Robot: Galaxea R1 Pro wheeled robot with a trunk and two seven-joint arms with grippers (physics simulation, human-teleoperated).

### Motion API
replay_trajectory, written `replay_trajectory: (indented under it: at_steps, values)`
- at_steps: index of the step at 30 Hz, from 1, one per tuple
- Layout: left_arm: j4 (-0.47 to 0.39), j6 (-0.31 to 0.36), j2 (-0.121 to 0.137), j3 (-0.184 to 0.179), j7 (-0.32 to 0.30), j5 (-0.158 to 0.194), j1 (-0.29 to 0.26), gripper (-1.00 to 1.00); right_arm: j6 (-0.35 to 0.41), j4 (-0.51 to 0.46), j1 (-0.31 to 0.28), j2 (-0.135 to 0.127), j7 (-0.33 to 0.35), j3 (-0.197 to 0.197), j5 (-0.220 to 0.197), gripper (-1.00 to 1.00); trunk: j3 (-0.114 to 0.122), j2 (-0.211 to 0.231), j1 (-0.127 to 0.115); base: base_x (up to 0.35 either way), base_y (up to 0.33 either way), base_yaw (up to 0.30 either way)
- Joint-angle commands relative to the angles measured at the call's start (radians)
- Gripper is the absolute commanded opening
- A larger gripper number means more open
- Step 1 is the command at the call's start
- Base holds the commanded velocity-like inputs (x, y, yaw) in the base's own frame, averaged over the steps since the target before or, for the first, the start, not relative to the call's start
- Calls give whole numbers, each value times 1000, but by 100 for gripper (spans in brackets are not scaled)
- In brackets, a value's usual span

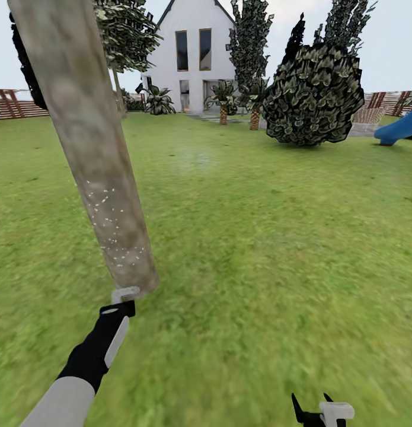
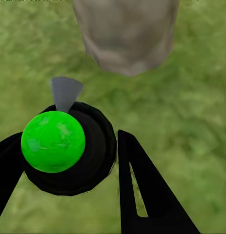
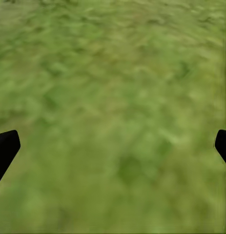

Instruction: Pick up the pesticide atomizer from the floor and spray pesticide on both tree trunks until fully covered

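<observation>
A thick, pale mottled tree trunk (image 1: 93,148) rises close in front of me at the left, with white specks (image 1: 114,225) scattered on its lower part. My left gripper (image 1: 127,294) reaches to the trunk's base. In the left wrist view it (image 2: 66,148) is shut on the pesticide atomizer (image 2: 93,161), a black bottle with a round top that looks bright green here. Its grey nozzle (image 2: 65,92) points at the trunk (image 2: 127,34). A second tree (image 1: 125,35) stands farther back. My right gripper (image 1: 321,412) hangs low at the right, open over grass (image 3: 113,146).
Green lawn (image 1: 259,237) spreads all around. A round dark bush (image 1: 315,95) stands at the back right beside a blue slide (image 1: 401,127). The white house (image 1: 194,53), palm-like plants (image 1: 223,98) and a brown slat fence (image 1: 16,104) close off the far side.
</observation>
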Motion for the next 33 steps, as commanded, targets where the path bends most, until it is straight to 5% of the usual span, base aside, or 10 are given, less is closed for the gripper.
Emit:
replay_trajectory:
  at_steps: [1,13,33]
  values:
    - [2,-3,0,0,1,-1,0,-100,0,-1,0,-1,0,0,0,100,0,0,0,244,-186,0]
    - [4,-7,-4,1,6,-1,0,-100,0,1,0,0,0,0,0,100,0,0,0,226,-194,18]
    - [4,-9,-9,0,43,12,1,-100,0,1,0,1,0,0,2,100,0,0,0,90,-269,274]
